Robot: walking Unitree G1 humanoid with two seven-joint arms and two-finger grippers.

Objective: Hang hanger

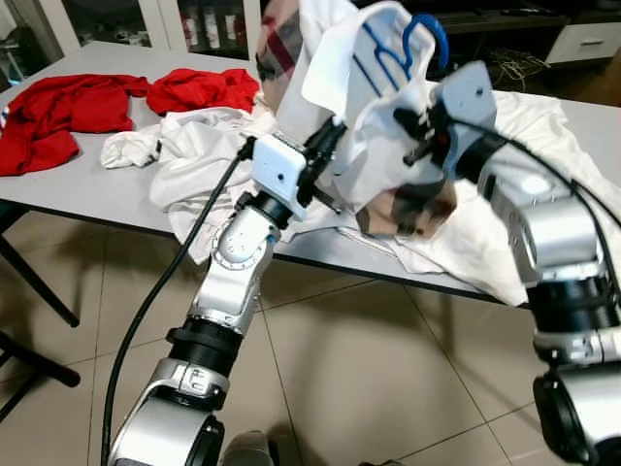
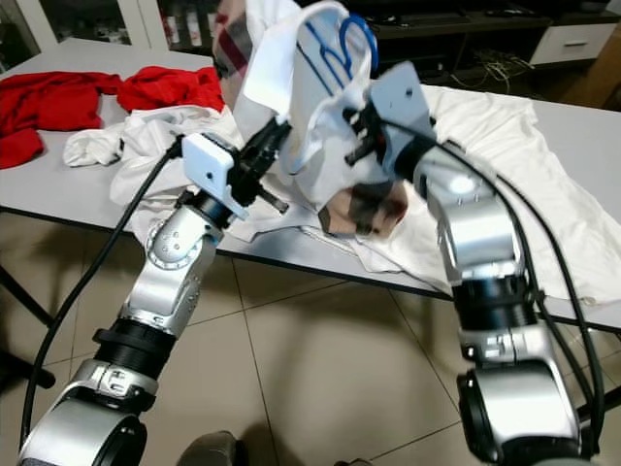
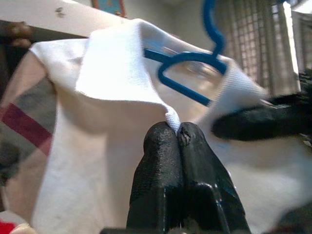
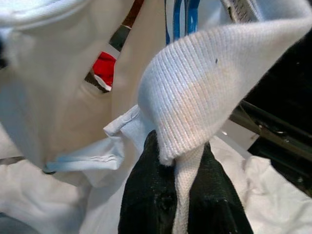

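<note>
I hold a white collared shirt (image 1: 374,136) with a plaid panel up above the table edge, between both arms. A blue hanger (image 1: 430,31) sits inside its neck, hook sticking out at the top; the same hanger (image 3: 192,61) shows through the collar opening. My left gripper (image 3: 176,130) is shut on the tip of the shirt's collar; from the head it sits at the garment's left side (image 1: 332,136). My right gripper (image 4: 178,158) is shut on the ribbed collar, at the garment's right side (image 1: 415,131).
The grey table (image 1: 87,189) carries red garments (image 1: 68,112) at the far left and a heap of white clothes (image 1: 194,155) spreading to the right (image 1: 529,126). Black chair legs (image 1: 34,286) stand at the left. Tiled floor (image 1: 369,369) lies before the table.
</note>
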